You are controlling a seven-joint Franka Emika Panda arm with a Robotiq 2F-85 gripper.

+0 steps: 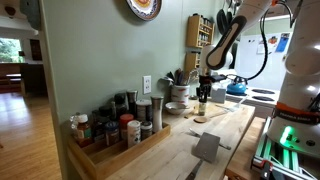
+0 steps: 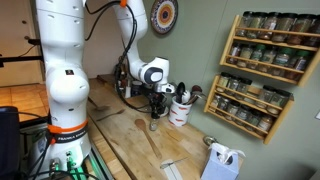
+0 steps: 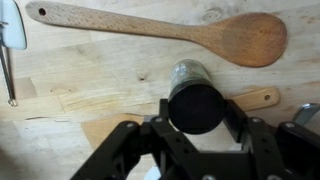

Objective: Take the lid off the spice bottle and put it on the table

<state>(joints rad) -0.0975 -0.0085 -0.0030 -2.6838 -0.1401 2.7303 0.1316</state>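
One dark lid (image 3: 195,108) is between my claw's closing fingers. The bottle (image 3: 190,72) shows just under it, on the table (image 3: 60,75) near a spoon (image 3: 160,28).

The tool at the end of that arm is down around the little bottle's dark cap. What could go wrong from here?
1. The tool sits around the lid of the spice bottle. If the lid sticks, the small bottle may rise with it or tip over.
2. A wooden spoon and a wooden spatula lie close by on the table. A lid set down on either could roll away.
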